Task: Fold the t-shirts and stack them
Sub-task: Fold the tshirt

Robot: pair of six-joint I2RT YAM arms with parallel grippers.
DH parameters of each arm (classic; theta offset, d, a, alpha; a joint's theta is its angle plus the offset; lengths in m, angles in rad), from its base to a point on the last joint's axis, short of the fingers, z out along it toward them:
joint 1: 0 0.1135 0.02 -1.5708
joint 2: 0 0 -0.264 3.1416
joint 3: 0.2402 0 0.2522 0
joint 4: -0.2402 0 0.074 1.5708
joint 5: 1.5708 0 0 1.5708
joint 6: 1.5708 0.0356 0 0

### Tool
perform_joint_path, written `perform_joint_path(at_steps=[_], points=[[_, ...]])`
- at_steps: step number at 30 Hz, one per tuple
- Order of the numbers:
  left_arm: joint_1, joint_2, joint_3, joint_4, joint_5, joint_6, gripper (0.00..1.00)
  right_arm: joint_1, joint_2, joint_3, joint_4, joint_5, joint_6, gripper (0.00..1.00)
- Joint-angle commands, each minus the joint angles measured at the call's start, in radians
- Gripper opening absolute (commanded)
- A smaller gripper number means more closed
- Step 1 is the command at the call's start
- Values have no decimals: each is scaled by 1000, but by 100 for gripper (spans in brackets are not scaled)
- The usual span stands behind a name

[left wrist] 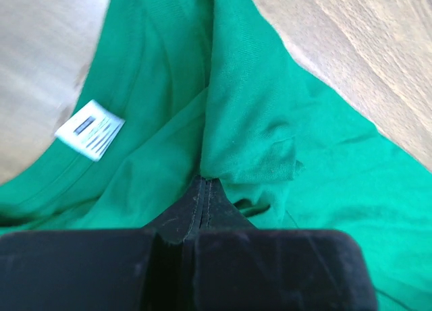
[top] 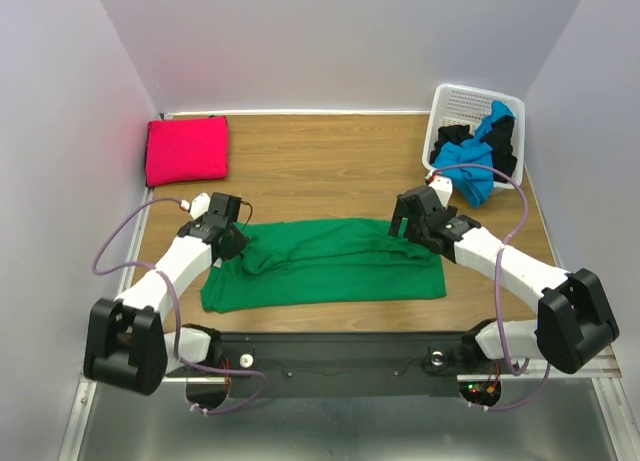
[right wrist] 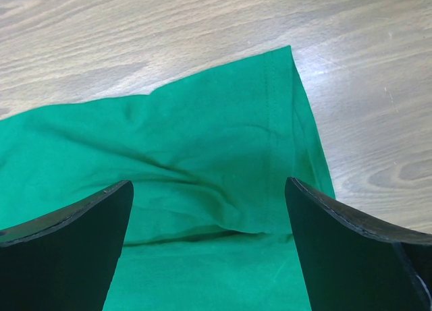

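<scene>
Step in hand: folding the green t-shirt (top: pixel 330 261); judged early to mid fold, stacking not yet begun.

Where things are:
- Green t-shirt lies across the near-centre of the surface (top: pixel 320 161), long axis left-right. It looks part-folded lengthwise, w/ a far flap lying over the near layer.
- Magenta t-shirt (top: pixel 187 149) is at the far-left corner, a neat folded rectangle; prob. the stack base.
- Blue t-shirt (top: pixel 470 171) and black t-shirt (top: pixel 505 141) are bunched in the white lattice basket (top: pixel 470 96) at far right, the blue one spilling over its near rim.

Claws:
- Left claw (left wrist: pixel 204 186): fingers together, clamped on a pinch of green cloth at the collar end. A white label (left wrist: pixel 90 129) shows just left of the grip.
- Right claw (right wrist: pixel 209 189): fingers wide apart, nothing between them, poised over the shirt's right end near the hem. Contact w/ the cloth can't be told.

Next move (judgement): right claw needs to drop and close on the hem edge to match the left grip. Both then lift and carry one end over the other. Only one end is held, so pulling now would skew the cloth.

Materials: fine-knit jersey, matt and limp, w/ soft creases and a stitched hem line. Surface is wood-grain laminate, smooth. Basket is rigid plastic.
</scene>
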Motion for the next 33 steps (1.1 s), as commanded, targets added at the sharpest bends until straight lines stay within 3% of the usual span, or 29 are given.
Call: perform_joint_path(at_steps=[1, 11, 12, 13, 15, 17, 20, 21, 26, 30, 33], points=[[4, -126, -58, -75, -43, -55, 0, 8, -8, -7, 30, 28, 7, 100], [5, -163, -143, -140, 3, -161, 0, 8, 0, -14, 33, 19, 5, 100], [5, -172, -140, -150, -3, -163, 4, 8, 2, -12, 33, 19, 5, 100], [5, -192, -135, -163, -5, -158, 29, 8, 3, -12, 33, 17, 5, 100], [5, -224, -115, -207, -16, -172, 42, 8, 9, -9, 33, 16, 5, 100], [5, -246, -72, -248, -45, -187, 48, 8, 11, -9, 35, 11, 4, 100], [5, -298, -13, -299, -65, -193, 70, 8, 8, -9, 35, 5, 2, 100], [5, -321, 0, -293, -54, -181, 98, 10, 6, -10, 35, 2, 2, 100], [-15, -307, 24, -109, 113, -127, 99, 8, 11, -10, 35, -3, 1, 100], [-111, -174, 69, 1, 130, -150, 99, 10, 34, -9, 39, -13, 2, 100], [-227, 13, 177, 20, 109, -137, 99, 10, 58, -7, 53, -27, -1, 100]])
